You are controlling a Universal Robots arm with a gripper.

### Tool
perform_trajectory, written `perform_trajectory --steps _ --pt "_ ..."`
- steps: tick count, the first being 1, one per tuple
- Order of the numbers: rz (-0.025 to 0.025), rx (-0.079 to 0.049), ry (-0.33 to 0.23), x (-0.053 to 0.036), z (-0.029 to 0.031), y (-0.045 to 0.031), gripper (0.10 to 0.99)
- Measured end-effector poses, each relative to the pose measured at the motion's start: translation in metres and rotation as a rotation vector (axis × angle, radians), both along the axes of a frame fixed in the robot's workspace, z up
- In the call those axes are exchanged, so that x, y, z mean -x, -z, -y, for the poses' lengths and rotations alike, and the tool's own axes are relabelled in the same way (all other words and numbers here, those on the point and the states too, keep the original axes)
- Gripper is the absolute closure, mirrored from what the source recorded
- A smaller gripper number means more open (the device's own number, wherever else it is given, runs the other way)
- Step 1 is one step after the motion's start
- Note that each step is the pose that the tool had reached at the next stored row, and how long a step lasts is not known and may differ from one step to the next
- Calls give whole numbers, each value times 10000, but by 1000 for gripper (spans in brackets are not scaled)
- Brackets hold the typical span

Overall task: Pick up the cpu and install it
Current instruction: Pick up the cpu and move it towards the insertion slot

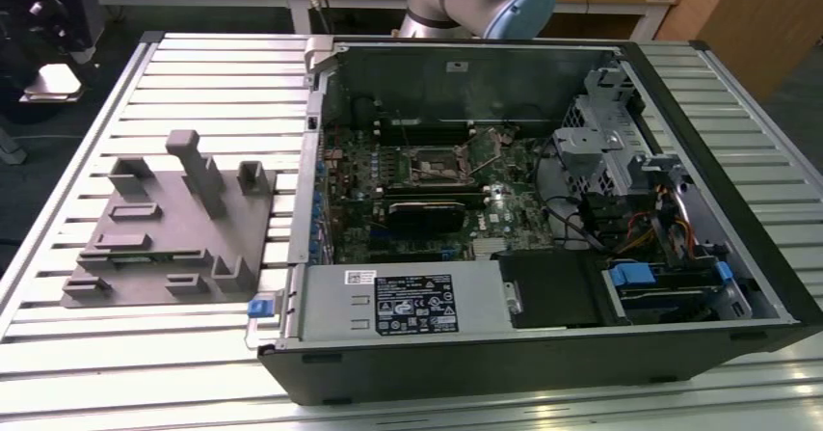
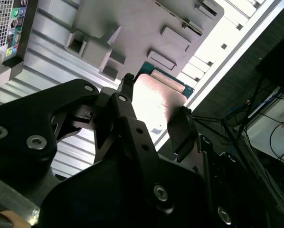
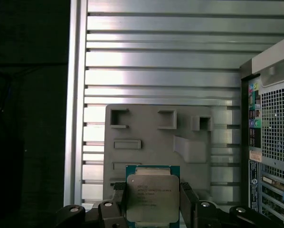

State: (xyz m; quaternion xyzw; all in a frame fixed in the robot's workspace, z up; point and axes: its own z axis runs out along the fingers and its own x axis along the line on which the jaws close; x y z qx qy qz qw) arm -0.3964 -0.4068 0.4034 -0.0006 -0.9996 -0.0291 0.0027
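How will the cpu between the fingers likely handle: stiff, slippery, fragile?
The cpu is a thin flat metal-topped plate, so probably stiff and light. The gripper holds it by two edges only; those smooth sides might slip. Its thin green rim may chip if squeezed.

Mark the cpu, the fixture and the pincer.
cpu (image 3: 150, 197): first wrist view, middle of its silver top.
fixture (image 1: 180, 230): exterior view, flat grey base.
pincer (image 3: 153, 187): first wrist view, midway between fingertips, shut on cpu.
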Motion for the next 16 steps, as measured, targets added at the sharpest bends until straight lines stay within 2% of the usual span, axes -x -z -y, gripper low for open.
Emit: perform_trajectory --steps 16 --pt "0 0 -1 -203 0 0 549"
